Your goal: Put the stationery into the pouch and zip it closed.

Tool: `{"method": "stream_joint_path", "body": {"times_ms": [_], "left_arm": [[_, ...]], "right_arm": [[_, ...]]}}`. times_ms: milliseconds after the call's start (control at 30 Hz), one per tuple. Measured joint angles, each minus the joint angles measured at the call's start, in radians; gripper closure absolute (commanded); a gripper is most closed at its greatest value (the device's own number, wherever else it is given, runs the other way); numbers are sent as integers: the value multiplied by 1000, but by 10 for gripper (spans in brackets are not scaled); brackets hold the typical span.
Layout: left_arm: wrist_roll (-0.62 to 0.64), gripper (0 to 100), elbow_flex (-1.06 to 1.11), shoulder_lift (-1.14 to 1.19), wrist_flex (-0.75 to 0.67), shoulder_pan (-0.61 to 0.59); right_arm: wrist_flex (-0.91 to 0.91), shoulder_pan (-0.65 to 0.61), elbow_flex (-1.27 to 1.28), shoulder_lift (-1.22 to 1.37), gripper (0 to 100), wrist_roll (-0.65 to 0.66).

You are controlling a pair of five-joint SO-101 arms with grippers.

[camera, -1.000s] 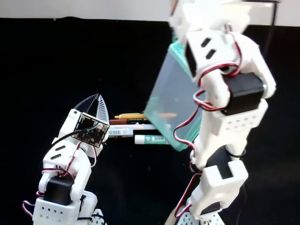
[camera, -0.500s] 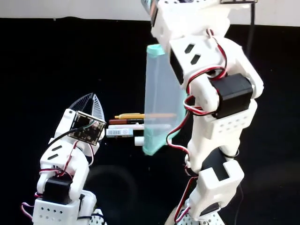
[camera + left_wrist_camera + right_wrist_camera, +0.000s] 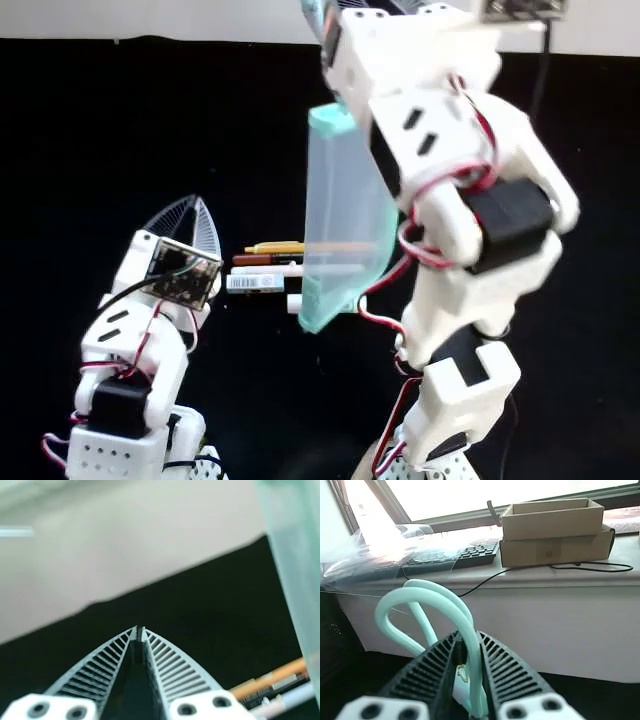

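On table [image 3: 100,130], stationery [image 3: 270,260] lying side by side, pouch [image 3: 345,230] raised above, covering their right ends.

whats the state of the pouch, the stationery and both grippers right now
pouch: held off the table, hanging from the right gripper
stationery: lying on the table, not in the pouch
right gripper: shut on the pouch handle
left gripper: shut, empty

The left arm [image 3: 130,345] sits folded low on its base, elbow bent. Its end effector [image 3: 138,629] is angled up and away with the two ribbed fingers [image 3: 172,667] pressed together at the tips. The right arm [image 3: 470,240] stands tall with its wrist bent over at the top, and its end effector [image 3: 467,636] is clamped on the pouch [image 3: 340,220], which hangs beneath it.
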Motion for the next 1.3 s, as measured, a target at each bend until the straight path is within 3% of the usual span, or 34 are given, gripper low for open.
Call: {"method": "stream_joint_path", "body": {"times_ms": [600,700,833,967,1300], "left_arm": [[-2,987,-261,-9,253,0],[-2,939,-307,15,328,0],[69,867,-370,104,466,0],[164,863,-466,238,568,0],[230,864,-738,505,623,-2]], "right_arm": [[97,-31,-66,-9,992,0],[97,-52,-66,-9,992,0],[97,-60,-66,-9,992,0],[97,-60,-66,-9,992,0],[97,-60,-66,-9,992,-29]]}}
